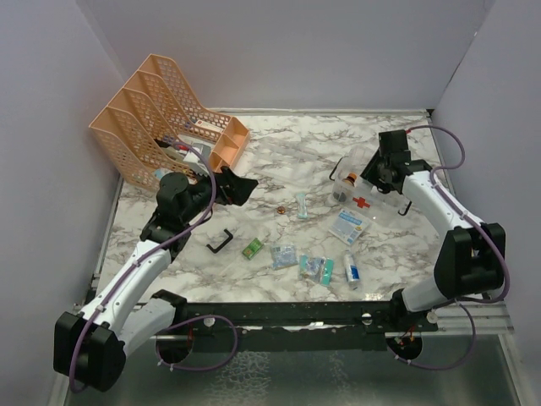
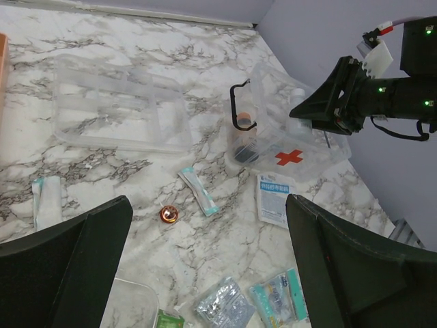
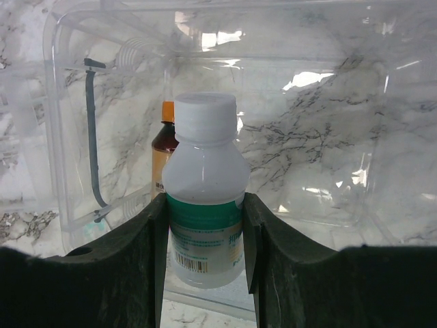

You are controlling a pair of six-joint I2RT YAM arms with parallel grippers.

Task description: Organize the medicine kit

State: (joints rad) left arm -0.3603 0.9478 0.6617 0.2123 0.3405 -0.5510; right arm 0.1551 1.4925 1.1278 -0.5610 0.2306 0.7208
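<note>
Right wrist: your right tool (image 3: pixel 205 208) clamps the bottle (image 3: pixel 203 178) upright, seemingly to stand it in the box (image 3: pixel 328 137). Your left tool (image 2: pixel 208 205) gapes, empty.

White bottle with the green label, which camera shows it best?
The right wrist view. The white bottle fills the middle of the frame, gripped by the right end effector, with its cap, green label and barcode clear. The top external and left wrist views give at most a small pale glimpse beside that end effector, over the clear case.
</note>
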